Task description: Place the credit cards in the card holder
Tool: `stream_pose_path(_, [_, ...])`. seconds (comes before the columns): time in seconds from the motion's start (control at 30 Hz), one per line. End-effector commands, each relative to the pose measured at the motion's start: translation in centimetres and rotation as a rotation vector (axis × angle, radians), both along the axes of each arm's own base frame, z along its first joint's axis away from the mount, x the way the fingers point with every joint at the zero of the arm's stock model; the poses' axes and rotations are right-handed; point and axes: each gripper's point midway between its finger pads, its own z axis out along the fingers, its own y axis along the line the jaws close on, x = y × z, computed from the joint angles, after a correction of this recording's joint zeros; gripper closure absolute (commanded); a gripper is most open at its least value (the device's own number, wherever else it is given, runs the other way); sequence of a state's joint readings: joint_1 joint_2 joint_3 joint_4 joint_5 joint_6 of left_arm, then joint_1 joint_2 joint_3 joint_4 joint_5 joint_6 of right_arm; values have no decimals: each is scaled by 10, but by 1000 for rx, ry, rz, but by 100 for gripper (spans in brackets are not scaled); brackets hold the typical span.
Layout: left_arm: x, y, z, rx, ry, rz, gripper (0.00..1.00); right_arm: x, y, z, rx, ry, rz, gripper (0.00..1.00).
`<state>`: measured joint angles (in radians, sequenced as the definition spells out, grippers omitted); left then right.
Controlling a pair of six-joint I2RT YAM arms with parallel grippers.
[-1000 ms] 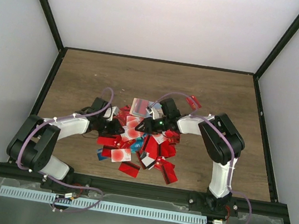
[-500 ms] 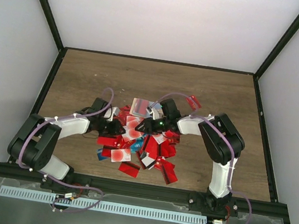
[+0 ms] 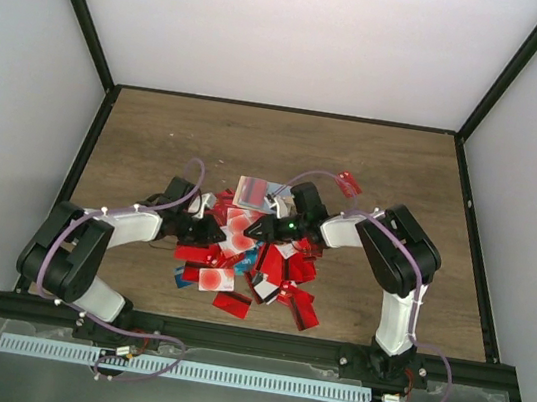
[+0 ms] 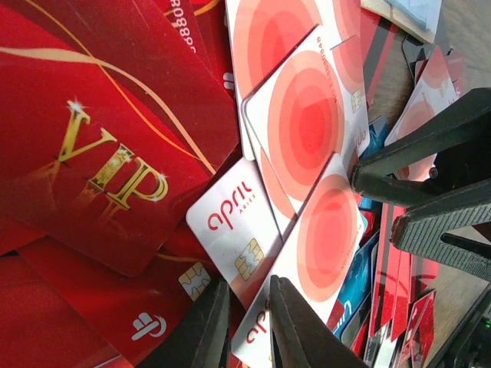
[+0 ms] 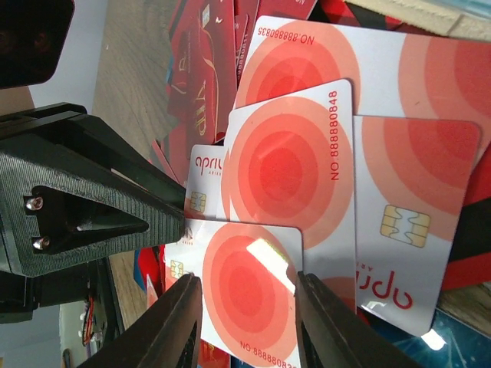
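Cards: the credit cards [image 3: 269,267] lie in a loose, overlapping heap on the brown table [image 3: 157,134], between the two arms. Most of them are red.
Card holder: the card holder [image 5: 406,9] shows as a flat tan and blue-grey rectangle at the far side of the heap, beyond the white cards. Neither gripper touches it.
Right gripper: the right gripper [image 5: 247,280] is low over the heap, fingers moderately apart, one on each side of a white card [image 5: 253,314] with a red blot.
Left gripper: the left gripper [image 4: 248,287] faces it, with only a narrow slit between the fingers, at a corner of this card. Whether it pinches the card, I cannot tell.
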<state>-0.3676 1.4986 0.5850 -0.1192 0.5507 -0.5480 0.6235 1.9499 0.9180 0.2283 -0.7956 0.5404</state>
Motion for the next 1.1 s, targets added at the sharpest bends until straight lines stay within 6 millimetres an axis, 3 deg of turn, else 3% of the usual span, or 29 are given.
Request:
stream_pose_path(0.0, [-5, -5, 1, -29, 11, -14, 83, -17, -18, -38, -128, 91, -36, 64])
stream_pose_path(0.17, [-7, -8, 4, -56, 18, -24, 84, -18, -20, -43, -140, 91, -46, 64])
stream_pose_path(0.33, [-7, -12, 7, -87, 20, -23, 96, -18, -21, -44, -139, 93, -49, 64])
stream_pose_path(0.57, [-4, -13, 15, -104, 8, -11, 96, -15, -19, -38, -132, 82, -53, 64])
stream_pose_path(0.67, [-3, -12, 18, -96, 5, -1, 96, -7, -16, -25, -123, 51, -61, 64])
stream_pose_path(0.93, [5, -2, 45, -45, -48, 38, 96, 16, -9, 33, -70, -60, -92, 61])
stream_pose_path(1.07, [5, 2, 53, -29, -60, 51, 96, 22, -8, 49, -49, -80, -102, 60])
